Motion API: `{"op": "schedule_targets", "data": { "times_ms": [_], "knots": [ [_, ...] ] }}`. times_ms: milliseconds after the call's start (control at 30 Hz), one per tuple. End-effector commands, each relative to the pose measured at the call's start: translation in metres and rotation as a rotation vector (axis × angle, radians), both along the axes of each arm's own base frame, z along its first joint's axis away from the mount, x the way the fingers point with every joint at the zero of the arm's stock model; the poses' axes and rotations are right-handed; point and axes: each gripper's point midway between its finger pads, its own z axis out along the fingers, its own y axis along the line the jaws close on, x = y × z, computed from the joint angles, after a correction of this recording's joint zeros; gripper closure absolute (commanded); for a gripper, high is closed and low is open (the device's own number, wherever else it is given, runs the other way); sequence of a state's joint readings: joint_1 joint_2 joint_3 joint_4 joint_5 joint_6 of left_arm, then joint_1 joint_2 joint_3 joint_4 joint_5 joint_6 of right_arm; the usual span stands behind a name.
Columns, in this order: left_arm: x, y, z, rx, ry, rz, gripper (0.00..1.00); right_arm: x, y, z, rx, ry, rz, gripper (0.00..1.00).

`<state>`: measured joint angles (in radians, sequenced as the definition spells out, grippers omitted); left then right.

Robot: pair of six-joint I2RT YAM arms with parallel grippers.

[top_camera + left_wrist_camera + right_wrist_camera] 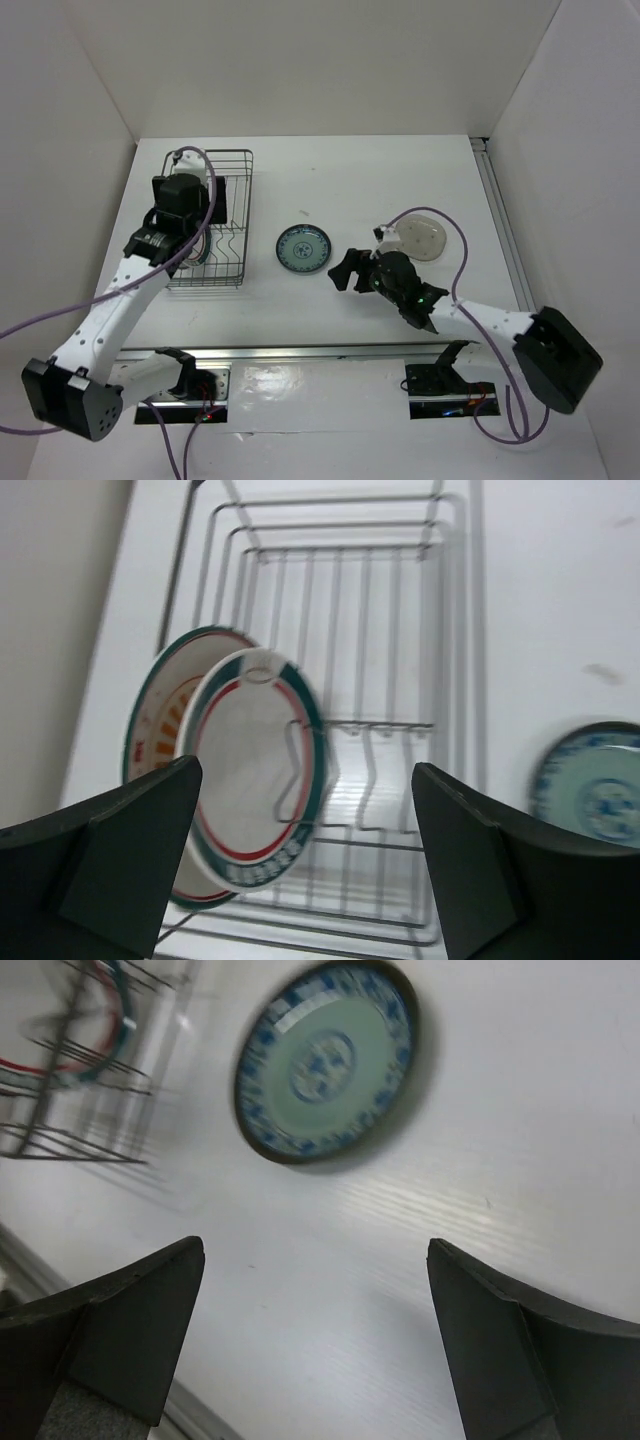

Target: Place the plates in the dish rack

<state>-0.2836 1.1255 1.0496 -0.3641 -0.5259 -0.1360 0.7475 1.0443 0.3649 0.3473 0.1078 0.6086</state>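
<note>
At the left, the orange plate [160, 710] and white plate [250, 780] stand on edge in the rack [400, 630], leaning together, propped by its dividers; our left jaws hang wide just by them, holding nothing. The teal plate [302, 248] lies flat on the worktop [400, 170] beside the rack, and our right jaws, wide and empty, hover near it, we judge to fetch it.

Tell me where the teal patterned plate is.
The teal patterned plate lies flat on the table, in the top view between the dish rack on its left and the right gripper.
</note>
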Motion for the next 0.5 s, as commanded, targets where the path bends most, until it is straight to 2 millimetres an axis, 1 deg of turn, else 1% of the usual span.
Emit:
{"op": "schedule_targets", "data": {
  "times_ms": [0,33,67,100,133,167,200,233,267,300,333,367,433,467],
  "knots": [
    [-0.002,-0.044,0.031,-0.229,-0.122,-0.18,0.0,0.013,0.002,-0.028,-0.03,0.081,-0.05,0.02],
    [-0.004,-0.049,0.041,-0.263,-0.154,-0.201,0.0,0.015,0.008,-0.03,-0.012,0.084,-0.038,0.02],
    [-0.009,-0.054,0.049,-0.296,-0.186,-0.227,0.0,0.02,0.013,-0.041,-0.002,0.091,-0.042,0.04],
    [-0.013,-0.068,0.058,-0.332,-0.204,-0.309,0.0,0.024,0.018,-0.042,0.019,0.101,-0.051,0.05],
    [-0.017,-0.073,0.06,-0.356,-0.214,-0.333,0.0,0.029,0.017,-0.045,0.017,0.104,-0.061,0.07],
    [-0.019,-0.078,0.069,-0.386,-0.249,-0.36,0.0,0.034,0.018,-0.057,0.011,0.126,-0.083,0.07],
    [-0.029,-0.087,0.075,-0.421,-0.271,-0.42,0.0,0.037,0.021,-0.059,0.018,0.132,-0.087,0.07],
    [-0.033,-0.091,0.081,-0.431,-0.291,-0.448,0.0,0.041,0.025,-0.058,0.029,0.133,-0.09,0.08],
    [-0.037,-0.094,0.085,-0.451,-0.311,-0.466,0.0,0.043,0.029,-0.065,0.026,0.141,-0.082,0.1],
    [-0.042,-0.098,0.094,-0.472,-0.344,-0.501,0.0,0.046,0.036,-0.064,0.043,0.142,-0.073,0.1],
    [-0.042,-0.099,0.089,-0.487,-0.332,-0.494,0.0,0.049,0.038,-0.071,0.044,0.156,-0.078,0.1],
    [-0.045,-0.099,0.092,-0.499,-0.34,-0.493,0.0,0.052,0.038,-0.073,0.051,0.157,-0.076,0.1],
    [-0.048,-0.105,0.092,-0.51,-0.33,-0.532,0.0,0.055,0.045,-0.071,0.094,0.161,-0.076,0.12],
    [-0.045,-0.106,0.088,-0.51,-0.318,-0.529,0.0,0.056,0.045,-0.08,0.079,0.176,-0.078,0.13]
  ]
}}
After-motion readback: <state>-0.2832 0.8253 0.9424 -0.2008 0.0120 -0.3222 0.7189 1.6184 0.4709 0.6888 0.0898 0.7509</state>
